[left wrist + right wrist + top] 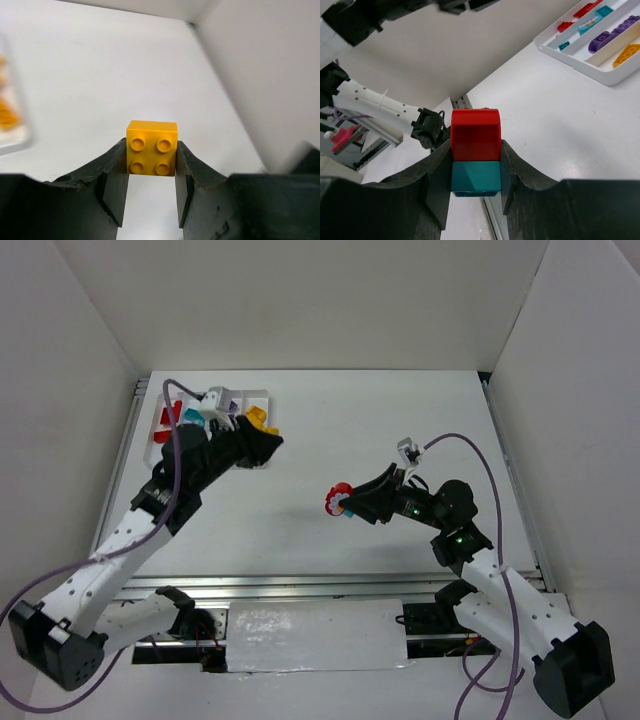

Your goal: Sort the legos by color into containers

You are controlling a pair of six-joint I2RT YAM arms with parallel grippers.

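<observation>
Nearest to us, the two arm bases sit at the front edge of the white bench [420, 430]. A little farther in, the right tool [348, 503] hangs above the middle of the bench, clenched on a red-and-teal lego [475, 140]. In the right wrist view the red arched piece sits above the teal block, and both fingers press against their sides.

Farther back on the left, the left tool [262, 432] is grasping a yellow lego [152, 147], a four-stud square pinched between its fingers with the studs facing the wrist camera. It is held off the bench at the right end of the white tray [250, 392]. We cannot tell whether it is over the tray or just beside it.

The tray lies at the far left of the bench, and its containers [600, 42] run side by side. They hold red pieces [585, 10], teal ones [592, 22], purple ones [615, 32] and yellow ones [627, 50], a colour to each channel.
</observation>
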